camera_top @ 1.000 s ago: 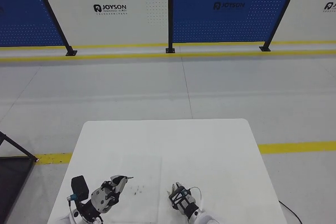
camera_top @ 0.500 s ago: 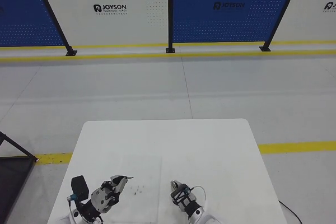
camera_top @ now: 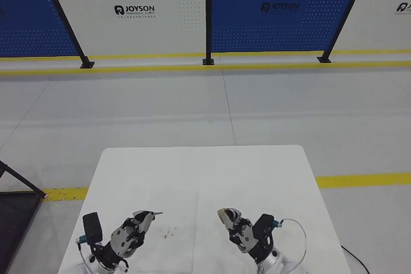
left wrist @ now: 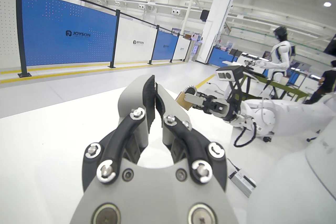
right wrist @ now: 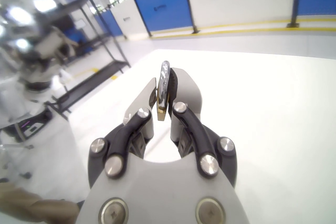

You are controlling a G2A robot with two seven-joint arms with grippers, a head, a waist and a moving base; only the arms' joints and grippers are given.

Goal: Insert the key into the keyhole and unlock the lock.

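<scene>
My right gripper is shut on the lock, a small brass padlock whose silver shackle stands up between the fingers. In the top view this gripper is held over the table's near right part, with the lock at its tip. The left wrist view shows the same lock farther off, facing my left gripper. My left gripper is over the near left part, shut on the key, of which a thin tip sticks out toward the lock. A wide gap separates key and lock.
The white table stretches bare toward its far edge. A few dark specks lie between the arms. A black metal rack stands off the table's left side.
The right arm has risen and turned, so its gripper with the lock now points toward the left gripper. The left arm has shifted only slightly.
</scene>
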